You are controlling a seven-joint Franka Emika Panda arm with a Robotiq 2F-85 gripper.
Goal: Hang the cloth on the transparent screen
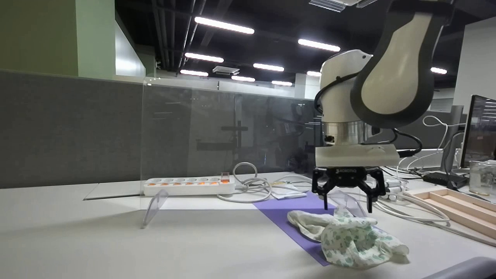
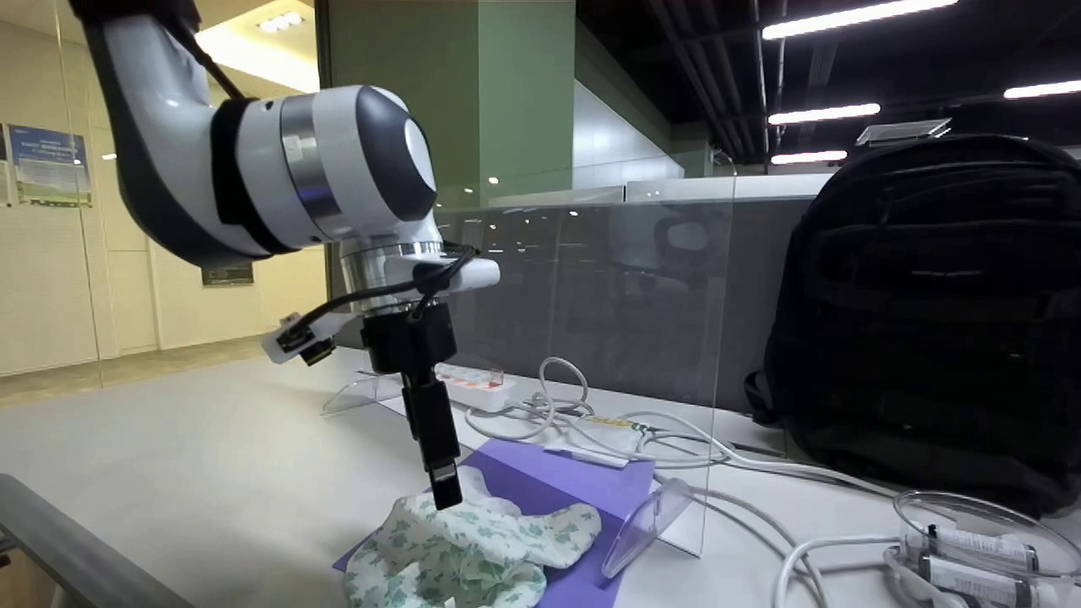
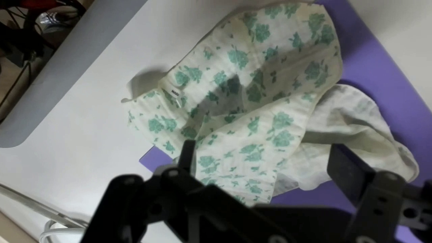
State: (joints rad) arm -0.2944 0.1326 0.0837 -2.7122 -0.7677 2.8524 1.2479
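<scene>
In an exterior view a clear, round-rimmed cup (image 2: 902,525) holds small bottles (image 2: 984,547) with white labels, lying on their sides. A pale tray (image 1: 461,213), straight-walled and divided lengthwise, rests on the table (image 1: 77,240) in an exterior view; near it stands a clear vessel (image 1: 482,176), cut off at the view's edge, its contents too faint to name. The cloth (image 3: 263,60) is thin and soft-looking, white with green flowers, paler on one part; it lies rumpled in loose folds, partly over a smooth purple sheet (image 3: 381,77) and partly on the bare table, just beside a foot of the screen (image 1: 186,116). That screen is a flat transparent panel, upright on curved clear feet (image 1: 155,208), and through it, in both exterior views, shows a white power strip (image 1: 189,190) with orange on top. Smooth white cables (image 2: 811,467) curl and trail nearby. The hand (image 1: 347,206) is above the cloth, its two fingers spread wide; the tips do not touch the fabric. The wrist view shows a hollow among the folds and a small tag (image 3: 170,91) with dark lettering. A bulky black backpack (image 2: 937,321) shows plainly in an exterior view, and a thin monitor (image 1: 480,131) in an exterior view alone.
</scene>
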